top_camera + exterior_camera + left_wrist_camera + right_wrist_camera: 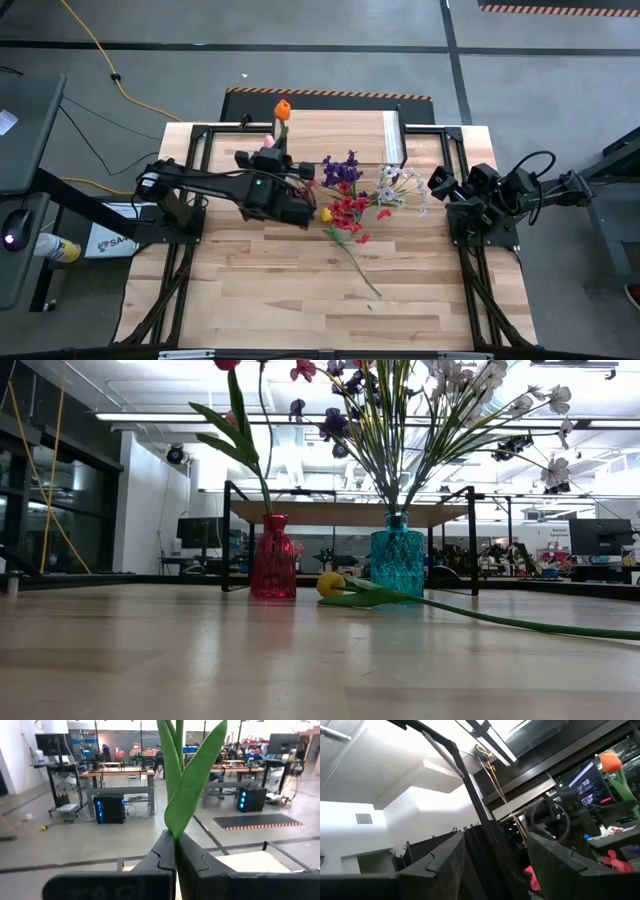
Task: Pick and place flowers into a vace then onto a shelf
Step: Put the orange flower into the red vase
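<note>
My left gripper [279, 152] is shut on the green stem of an orange tulip [283, 108], high above the red vase [272, 556]. A leafy stem [262, 480] stands in that vase, next to a pink flower [268, 142]. The teal vase [396, 555] holds purple [343, 170] and white [400, 187] blossom sprays. A yellow tulip [331, 583] lies on the table. The shelf [350, 515] stands behind the vases. My right gripper [495, 865] is open and empty at the table's right. My left gripper pinches the tulip's stem [175, 832] between its two fingers, just below where the long leaves [192, 785] branch off. The fingers lie level, across the upright stem. The stem rises above them. The fingers hide its lower part in the wrist view.
The shelf's black legs [227, 535] and wooden top [340, 125] sit at the table's far side. The yellow tulip's long stem [520, 622] runs across the table toward the near right. Bare planks [300, 290] lie toward the near edge.
</note>
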Available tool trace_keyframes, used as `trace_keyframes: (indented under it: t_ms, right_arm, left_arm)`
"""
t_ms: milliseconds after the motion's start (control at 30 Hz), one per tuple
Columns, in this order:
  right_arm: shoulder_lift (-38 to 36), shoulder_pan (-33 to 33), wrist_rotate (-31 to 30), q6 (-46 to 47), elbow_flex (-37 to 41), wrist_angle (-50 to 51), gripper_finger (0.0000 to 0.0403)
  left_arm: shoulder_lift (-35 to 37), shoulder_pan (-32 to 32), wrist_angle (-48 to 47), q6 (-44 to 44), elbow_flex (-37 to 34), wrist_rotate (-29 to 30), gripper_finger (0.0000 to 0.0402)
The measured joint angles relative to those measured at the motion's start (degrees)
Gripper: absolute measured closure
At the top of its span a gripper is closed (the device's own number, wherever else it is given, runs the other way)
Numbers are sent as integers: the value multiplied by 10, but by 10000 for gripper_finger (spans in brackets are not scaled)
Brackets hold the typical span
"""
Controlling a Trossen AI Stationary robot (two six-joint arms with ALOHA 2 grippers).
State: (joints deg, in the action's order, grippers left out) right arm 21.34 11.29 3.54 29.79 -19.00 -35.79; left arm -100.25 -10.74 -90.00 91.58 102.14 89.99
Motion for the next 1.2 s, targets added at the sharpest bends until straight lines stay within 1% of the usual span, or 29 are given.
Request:
trace_keyframes:
  t_ms: [167, 433, 733, 867, 1000, 1200]
  right_arm:
    - [0, 0, 1, 3, 0, 0, 197]
    - [0, 0, -2, 2, 0, 0, 197]
    - [0, 0, -2, 2, 0, 0, 197]
    - [0, 0, -3, -1, 0, 0, 198]
    - [0, 0, -4, -2, 0, 0, 198]
    - [0, 0, -4, -2, 0, 0, 198]
  left_arm:
    - [0, 4, 0, 84, -43, 0, 370]
    - [0, 6, 0, 150, -82, 0, 370]
    - [0, 6, 0, 152, -86, 0, 370]
    - [0, 6, 2, 141, -86, -9, 370]
    - [0, 6, 40, 136, -111, -11, 370]
    - [0, 6, 68, 137, -139, -19, 370]
